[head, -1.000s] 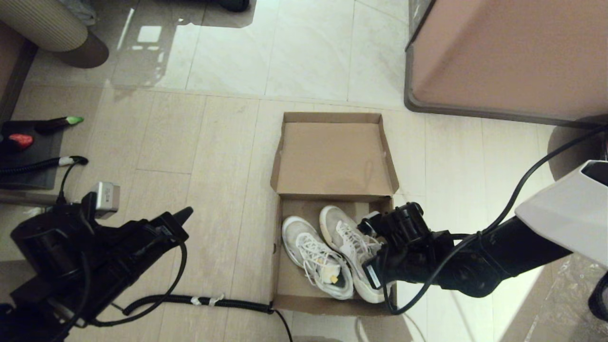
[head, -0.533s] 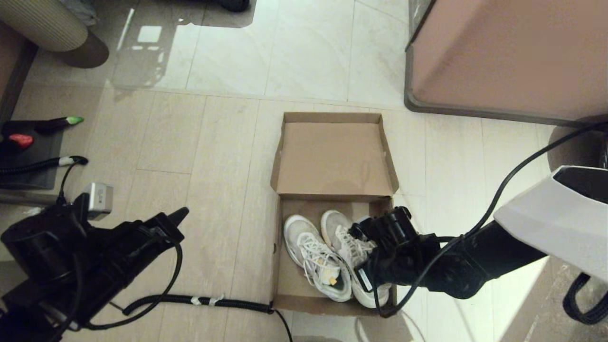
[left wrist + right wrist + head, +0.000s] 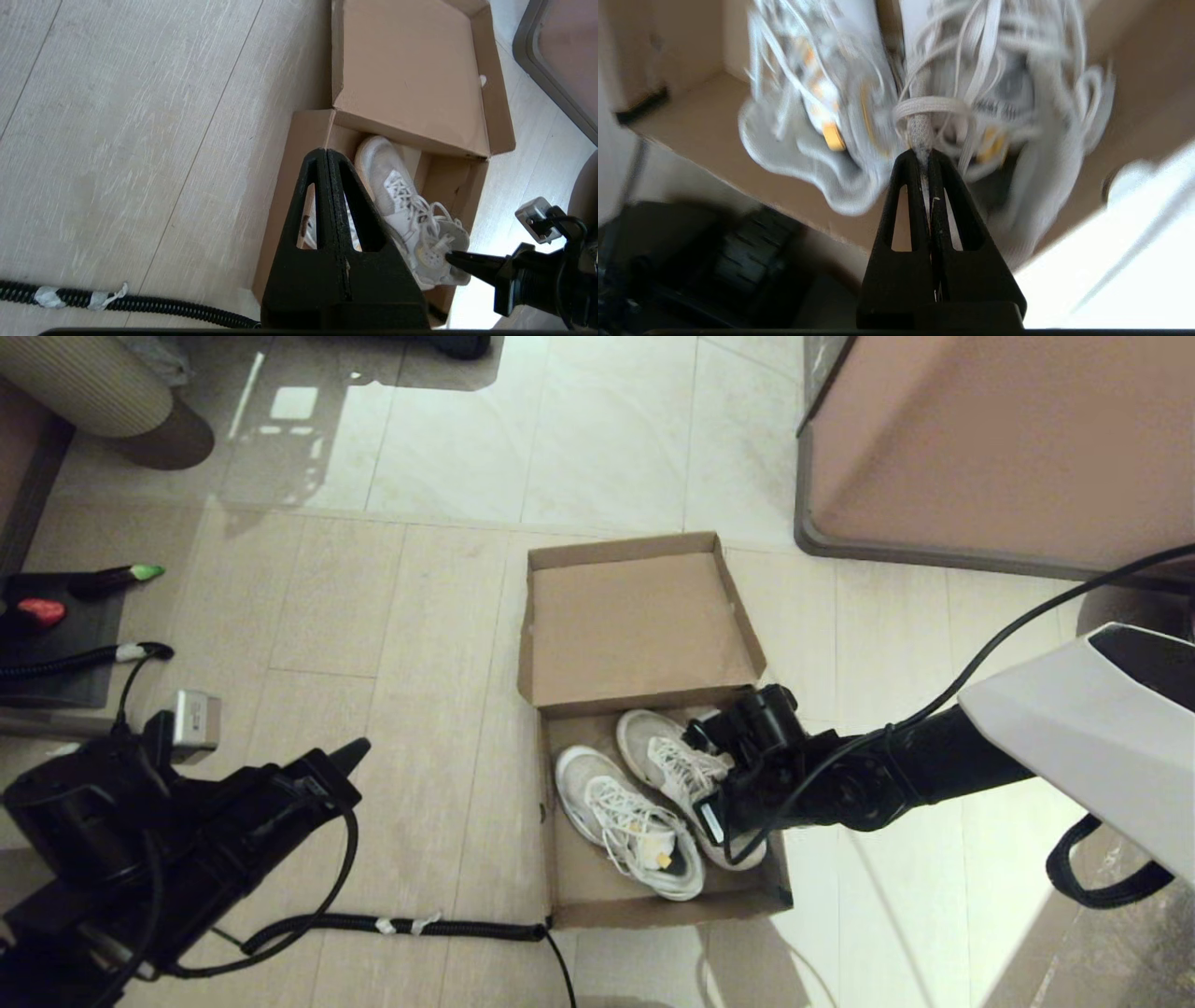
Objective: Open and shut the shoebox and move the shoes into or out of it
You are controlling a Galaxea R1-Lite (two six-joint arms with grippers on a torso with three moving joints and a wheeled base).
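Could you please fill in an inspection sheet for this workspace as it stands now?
Surface: pale tiled floor.
Job's things: shoebox open, lid laid back; both shoes inside.
Clutter: nothing seen near the box.
Grippers: right gripper shut on a shoe inside the box; left gripper shut, empty, beside the box.
Cables: corrugated hose on the floor reaching the box corner.
Surroundings: pinkish cabinet behind; dark mat at far left.
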